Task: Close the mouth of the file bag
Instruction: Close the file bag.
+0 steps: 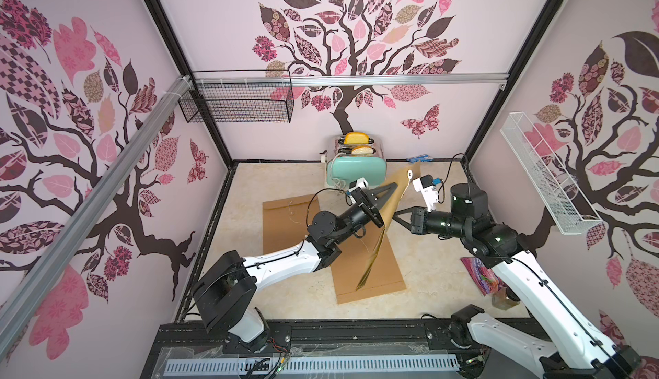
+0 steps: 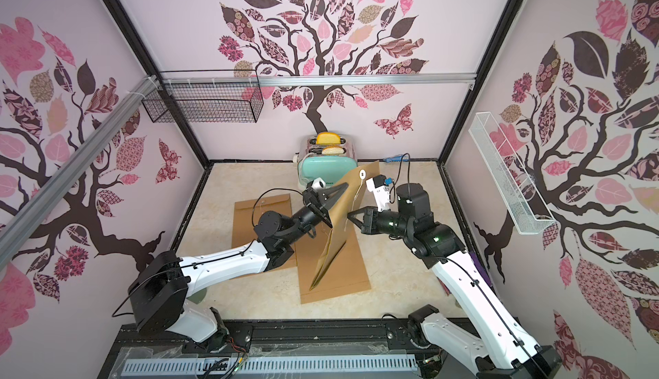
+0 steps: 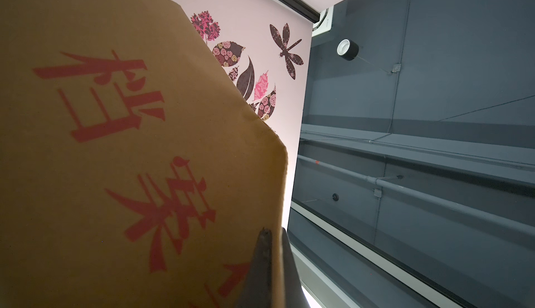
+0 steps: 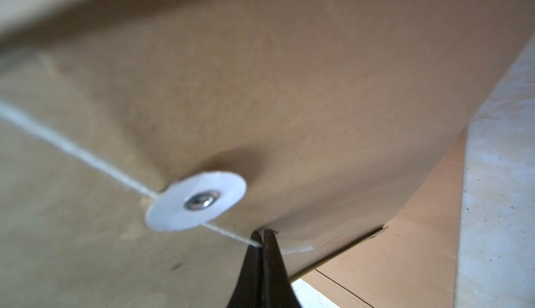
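The right gripper [image 4: 263, 234] has its jaws pressed together and looks to be pinching the thin white string [image 4: 72, 148] right at its tips. Just ahead of those tips sits the white disc [image 4: 197, 200], riveted to the brown paper near the mouth, and the string passes under its rim. The left gripper [image 3: 273, 240] is clamped on one side edge of the file bag [image 3: 130, 161], so the bag hangs in the air between the two tools, the left on its printed face and the right on its fastener face. The step in hand appears to be tying the mouth shut. To do it well, the right arm should draw the string taut and lead it in small loops close under the disc's rim. The left should hold the bag steady and not twist the paper, because slack would let the loop slip off. Seen in a top view, the file bag [image 1: 387, 217] stands on edge. Its long axis slopes from the mouth end, high beyond both grippers, down to a lower corner over a flat envelope [image 1: 381, 277] on the table [image 1: 445, 270]. Whether that corner touches the envelope cannot be told.
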Controlling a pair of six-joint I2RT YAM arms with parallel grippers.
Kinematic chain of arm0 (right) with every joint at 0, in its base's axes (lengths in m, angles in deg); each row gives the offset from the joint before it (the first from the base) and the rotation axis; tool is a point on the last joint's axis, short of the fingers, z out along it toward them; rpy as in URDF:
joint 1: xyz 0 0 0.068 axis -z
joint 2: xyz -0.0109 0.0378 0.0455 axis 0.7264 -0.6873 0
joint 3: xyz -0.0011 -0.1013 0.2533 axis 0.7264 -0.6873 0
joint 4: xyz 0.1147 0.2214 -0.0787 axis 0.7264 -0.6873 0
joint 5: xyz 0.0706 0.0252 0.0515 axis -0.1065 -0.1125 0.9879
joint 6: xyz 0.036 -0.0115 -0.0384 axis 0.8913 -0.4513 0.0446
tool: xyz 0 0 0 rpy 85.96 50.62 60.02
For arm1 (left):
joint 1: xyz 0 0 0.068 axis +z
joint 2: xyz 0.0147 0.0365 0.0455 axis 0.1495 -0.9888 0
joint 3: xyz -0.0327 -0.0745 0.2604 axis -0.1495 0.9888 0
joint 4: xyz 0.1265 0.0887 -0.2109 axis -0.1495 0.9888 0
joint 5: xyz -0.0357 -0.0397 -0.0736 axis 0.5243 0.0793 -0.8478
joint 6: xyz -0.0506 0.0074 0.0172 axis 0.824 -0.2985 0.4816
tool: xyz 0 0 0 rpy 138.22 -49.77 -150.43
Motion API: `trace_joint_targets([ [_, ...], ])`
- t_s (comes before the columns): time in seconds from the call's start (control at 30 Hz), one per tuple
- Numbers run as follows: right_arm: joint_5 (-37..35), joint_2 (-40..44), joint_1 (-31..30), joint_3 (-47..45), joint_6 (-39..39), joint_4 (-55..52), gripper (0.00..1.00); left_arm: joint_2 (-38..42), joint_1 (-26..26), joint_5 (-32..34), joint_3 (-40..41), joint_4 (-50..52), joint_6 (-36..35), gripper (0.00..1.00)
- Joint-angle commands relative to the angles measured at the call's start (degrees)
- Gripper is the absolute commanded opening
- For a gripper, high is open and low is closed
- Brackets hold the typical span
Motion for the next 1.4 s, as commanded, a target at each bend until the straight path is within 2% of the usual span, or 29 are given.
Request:
trace_joint_targets([
  [0.0,-4.1,2.0,-0.3,-0.5,-0.2,1.3,0.00,0.7,-0.5,0.1,-0.5,-2.9,0.2,0.00],
  [0.07,-4.4,2.5,-0.3,-0.5,-0.6,1.4,0.05,1.0,-0.5,0.3,-0.1,-3.0,0.3,0.00],
  [0.17,-2.7,2.0,-0.2,-0.4,-1.4,0.1,0.24,1.3,-0.5,0.6,0.0,-3.1,-0.1,0.00],
  [0.27,-1.9,1.9,0.1,-1.2,-1.7,-0.6,0.23,1.3,-0.5,0.6,-0.2,-3.1,-0.1,0.00],
  [0.47,2.6,5.2,4.0,-4.1,-2.5,0.5,0.27,1.4,-0.2,0.9,0.2,-3.7,-0.2,0.00],
  [0.5,4.7,6.3,6.0,-4.5,-2.7,0.4,0.33,1.7,0.0,0.9,0.5,-3.6,-0.4,0.00],
  [0.63,13.2,9.9,16.4,-6.2,-2.5,1.4,0.68,3.5,0.8,0.2,1.2,-1.5,-3.3,0.00],
  [0.7,19.1,10.4,21.1,-7.0,-1.8,4.0,0.70,4.1,1.2,-0.7,1.0,-0.3,-4.2,0.00],
  [0.8,27.4,9.9,26.8,-9.3,3.2,11.7,0.72,4.7,1.9,-1.0,1.7,0.4,-4.3,0.00],
  [0.9,30.1,8.4,31.6,-10.3,7.1,19.1,0.74,5.2,2.4,-1.1,2.8,-0.2,-4.0,0.00],
  [0.97,32.0,5.8,33.9,-8.9,7.0,21.3,0.75,5.7,2.9,-1.2,3.5,-0.2,-3.8,0.00],
  [1.03,33.9,2.5,34.5,-6.8,8.5,23.3,0.78,6.0,3.2,-1.5,3.9,-0.3,-3.8,0.00],
  [1.1,32.2,0.5,34.5,-5.4,9.9,24.2,0.80,6.1,3.5,-1.5,4.3,-1.0,-3.6,0.00],
  [1.23,31.8,-1.1,34.5,-7.8,19.6,41.8,0.81,6.1,4.3,-2.1,4.9,-2.5,-2.9,0.00],
  [1.37,34.5,-3.9,34.5,-7.3,30.6,58.8,0.81,6.2,4.6,-2.8,5.4,-2.8,-2.2,0.00],
])
